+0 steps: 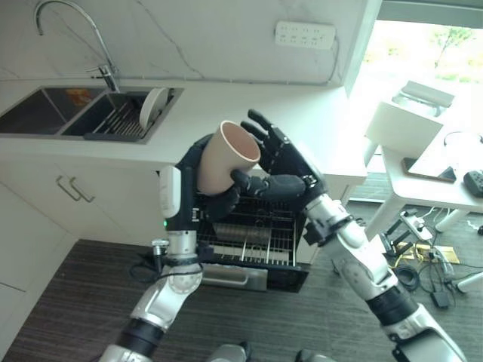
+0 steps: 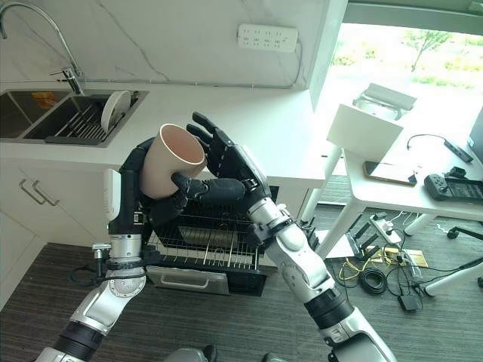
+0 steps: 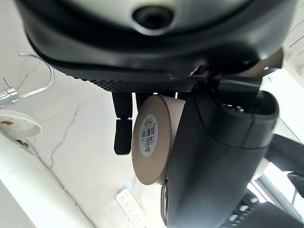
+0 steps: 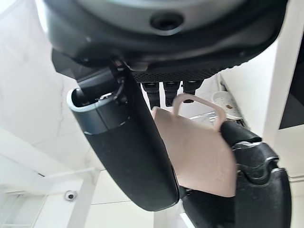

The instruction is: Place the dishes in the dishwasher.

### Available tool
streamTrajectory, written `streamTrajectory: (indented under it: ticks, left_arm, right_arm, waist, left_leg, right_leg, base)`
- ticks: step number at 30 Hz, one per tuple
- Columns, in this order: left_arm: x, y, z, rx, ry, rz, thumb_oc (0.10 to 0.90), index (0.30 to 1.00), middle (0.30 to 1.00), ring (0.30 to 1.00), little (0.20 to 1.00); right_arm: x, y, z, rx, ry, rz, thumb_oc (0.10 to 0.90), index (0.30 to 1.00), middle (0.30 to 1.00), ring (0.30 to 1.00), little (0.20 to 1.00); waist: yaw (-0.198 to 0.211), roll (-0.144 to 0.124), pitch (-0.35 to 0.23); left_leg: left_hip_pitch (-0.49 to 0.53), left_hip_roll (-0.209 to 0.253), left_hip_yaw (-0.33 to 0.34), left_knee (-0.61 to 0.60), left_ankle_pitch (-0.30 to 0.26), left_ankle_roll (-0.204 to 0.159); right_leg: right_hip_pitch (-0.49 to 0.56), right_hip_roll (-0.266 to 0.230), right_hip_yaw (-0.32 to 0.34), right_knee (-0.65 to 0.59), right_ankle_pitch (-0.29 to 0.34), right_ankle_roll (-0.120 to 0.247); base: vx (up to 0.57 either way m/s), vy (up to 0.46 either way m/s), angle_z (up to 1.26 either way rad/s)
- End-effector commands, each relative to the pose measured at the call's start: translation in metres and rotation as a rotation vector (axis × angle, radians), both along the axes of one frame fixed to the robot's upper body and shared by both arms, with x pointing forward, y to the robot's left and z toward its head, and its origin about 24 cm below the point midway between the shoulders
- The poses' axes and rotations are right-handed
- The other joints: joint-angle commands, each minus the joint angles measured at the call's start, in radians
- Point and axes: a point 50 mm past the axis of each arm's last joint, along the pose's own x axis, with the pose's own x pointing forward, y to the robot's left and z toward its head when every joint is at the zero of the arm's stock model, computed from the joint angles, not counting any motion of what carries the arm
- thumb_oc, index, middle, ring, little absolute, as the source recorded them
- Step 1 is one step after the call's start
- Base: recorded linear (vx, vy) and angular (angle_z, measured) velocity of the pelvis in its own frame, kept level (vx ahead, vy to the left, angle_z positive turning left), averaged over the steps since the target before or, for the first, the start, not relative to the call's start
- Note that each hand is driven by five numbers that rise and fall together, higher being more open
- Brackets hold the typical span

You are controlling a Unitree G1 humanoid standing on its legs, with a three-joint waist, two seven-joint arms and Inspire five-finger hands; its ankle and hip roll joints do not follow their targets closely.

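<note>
A beige cup [image 1: 226, 158] with a pinkish inside is held tilted in the air above the pulled-out dishwasher rack [image 1: 256, 234]. My left hand [image 1: 187, 170] grips its lower body from the left, with fingers curled round it. My right hand [image 1: 290, 162] meets it from the right, thumb laid across the cup's front and fingers spread behind the rim. In the left wrist view the cup's labelled base [image 3: 152, 140] sits against that hand [image 3: 213, 156]. The right wrist view shows the cup [image 4: 194, 152] and its handle between thumb [image 4: 123, 142] and fingers.
A white plate [image 1: 153, 105] stands in the drying rack in the sink [image 1: 45, 109] under a tap [image 1: 98, 45]. The white counter [image 1: 302, 121] runs above the dishwasher. At the right stands a white table [image 1: 438, 181], with cables on the floor [image 1: 423, 264].
</note>
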Motion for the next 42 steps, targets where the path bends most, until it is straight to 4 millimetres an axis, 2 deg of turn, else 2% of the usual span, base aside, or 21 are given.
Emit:
streamTrajectory:
  ticks: [1,7,14,21,29,30,31,32,42]
  left_arm:
    - [0.007,-0.011,0.048,0.012,-0.228,-0.131,0.400,0.300,0.300,0.300,0.300]
    - [0.006,-0.016,0.046,0.010,-0.200,-0.196,0.400,0.300,0.300,0.300,0.300]
    - [0.007,-0.017,0.044,0.039,-0.136,-0.274,0.400,0.300,0.300,0.300,0.300]
    - [0.006,-0.020,0.042,0.065,-0.100,-0.336,0.400,0.300,0.300,0.300,0.300]
    - [0.008,-0.021,0.041,0.083,-0.083,-0.357,0.400,0.300,0.300,0.300,0.300]
    - [0.008,-0.022,0.041,0.085,-0.082,-0.359,0.400,0.300,0.300,0.300,0.300]
    - [0.008,-0.022,0.041,0.087,-0.082,-0.360,0.400,0.300,0.300,0.300,0.300]
    - [0.008,-0.023,0.041,0.090,-0.080,-0.361,0.400,0.300,0.300,0.300,0.300]
    - [0.010,-0.025,0.040,0.094,-0.064,-0.369,0.400,0.300,0.300,0.300,0.300]
  right_arm:
    - [-0.001,0.022,0.064,0.110,-0.255,0.124,0.800,0.900,0.900,0.900,0.900]
    - [-0.003,0.028,0.071,0.065,-0.283,0.183,0.800,0.900,0.900,0.900,0.900]
    - [-0.002,0.037,0.074,-0.028,-0.260,0.329,0.800,0.900,0.900,0.900,0.900]
    - [-0.004,0.049,0.064,-0.139,-0.223,0.467,0.800,0.900,0.900,0.900,0.900]
    - [-0.003,0.050,0.067,-0.149,-0.227,0.486,0.800,0.900,0.900,0.900,0.900]
    - [-0.003,0.050,0.068,-0.149,-0.233,0.483,0.536,0.505,0.505,0.505,0.505]
    - [-0.004,0.050,0.069,-0.149,-0.237,0.481,0.441,0.361,0.361,0.361,0.361]
    - [-0.004,0.050,0.069,-0.145,-0.244,0.475,0.400,0.300,0.300,0.300,0.300]
    - [-0.004,0.051,0.070,-0.130,-0.258,0.448,0.400,0.300,0.300,0.300,0.300]
  waist:
    - [0.014,-0.031,-0.057]
    - [0.021,-0.037,-0.057]
    - [0.033,-0.045,-0.055]
    - [0.040,-0.049,-0.058]
    - [0.044,-0.054,-0.054]
    - [0.044,-0.054,-0.053]
    - [0.044,-0.054,-0.054]
    - [0.044,-0.054,-0.053]
    - [0.046,-0.052,-0.051]
  left_leg:
    - [0.016,0.069,0.059,0.063,-0.147,-0.029]
    - [0.020,0.064,0.052,0.063,-0.150,-0.026]
    - [0.023,0.058,0.042,0.063,-0.149,-0.025]
    - [0.018,0.057,0.034,0.063,-0.146,-0.025]
    - [0.015,0.055,0.026,0.063,-0.141,-0.026]
    - [0.016,0.056,0.026,0.063,-0.141,-0.026]
    - [0.016,0.056,0.027,0.063,-0.141,-0.026]
    - [0.016,0.056,0.027,0.063,-0.140,-0.026]
    - [0.013,0.054,0.022,0.063,-0.137,-0.025]
  right_leg:
    - [0.047,-0.054,0.028,-0.017,-0.095,0.083]
    - [0.050,-0.056,0.026,-0.017,-0.095,0.083]
    - [0.054,-0.055,0.026,-0.017,-0.093,0.083]
    - [0.052,-0.056,0.022,-0.017,-0.089,0.085]
    - [0.052,-0.058,0.018,-0.017,-0.084,0.087]
    - [0.053,-0.058,0.018,-0.017,-0.083,0.087]
    - [0.053,-0.058,0.017,-0.017,-0.083,0.087]
    - [0.053,-0.058,0.017,-0.017,-0.081,0.088]
    - [0.052,-0.059,0.015,-0.017,-0.080,0.087]
  base:
    - [0.00,0.000,0.00]
    - [0.00,-0.003,0.01]
    - [0.03,-0.012,0.04]
    - [0.00,0.000,0.00]
    - [0.00,-0.007,0.03]
    - [0.00,-0.005,0.06]
    - [0.00,-0.005,0.06]
    - [0.00,-0.004,0.06]
    - [0.00,-0.001,0.01]
